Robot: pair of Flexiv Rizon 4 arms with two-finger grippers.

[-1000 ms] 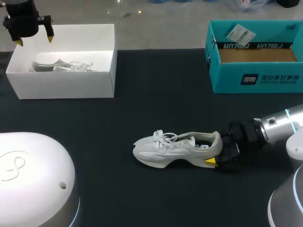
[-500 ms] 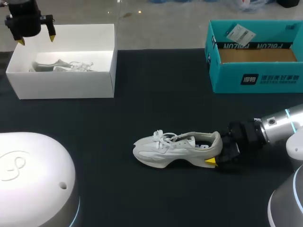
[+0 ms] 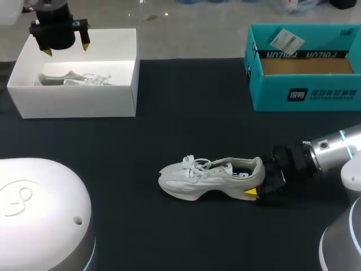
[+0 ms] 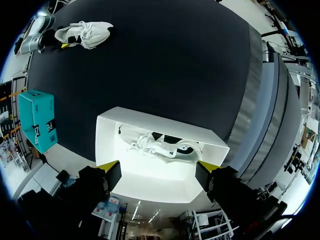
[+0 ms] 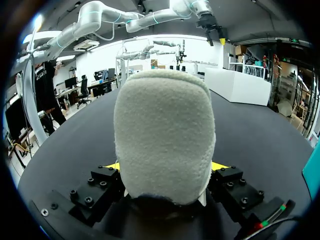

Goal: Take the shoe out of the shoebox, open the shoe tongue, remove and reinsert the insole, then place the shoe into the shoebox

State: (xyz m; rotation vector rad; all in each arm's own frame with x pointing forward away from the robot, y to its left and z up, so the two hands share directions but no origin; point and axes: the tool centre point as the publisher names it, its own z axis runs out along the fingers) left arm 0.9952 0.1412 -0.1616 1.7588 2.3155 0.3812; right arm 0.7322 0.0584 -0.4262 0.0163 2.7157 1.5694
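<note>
Lying on its sole on the black table [image 3: 169,130], the white shoe [image 3: 208,176] sits well apart from the white shoebox [image 3: 79,99], out on the box's near right. Its toe points back toward the shoebox side and its heel points away from it. The laces lie loose over the tongue, and the opening faces up.

The right gripper [image 3: 258,179] comes in from the side farthest from the shoebox, low and level with the table. It is clamped on the heel of the white shoe. In the right wrist view the padded heel fills the space between the fingers of the right gripper [image 5: 165,167], with a yellow tip pressed against each side of it. From the head view only the nearer yellow tip shows, beside the sole; the other is hidden behind the heel.

The left gripper [image 3: 66,49] hangs above the far left part of the shoebox, clear of its walls, fingers pointing down. They are spread wide and hold nothing. In the left wrist view the open box lies under the left gripper [image 4: 157,172], between the two separated tips.

Inside the shoebox a second shoe [image 3: 76,79] lies on its side along the near wall, pale grey and white with its laces loose; the left wrist view shows this second shoe [image 4: 160,147] ahead of the fingers.

A teal box [image 3: 304,84] stands open, well to the right of the shoebox, along the same far stretch of the table, with a paper tag [image 3: 286,40] on its back wall.
</note>
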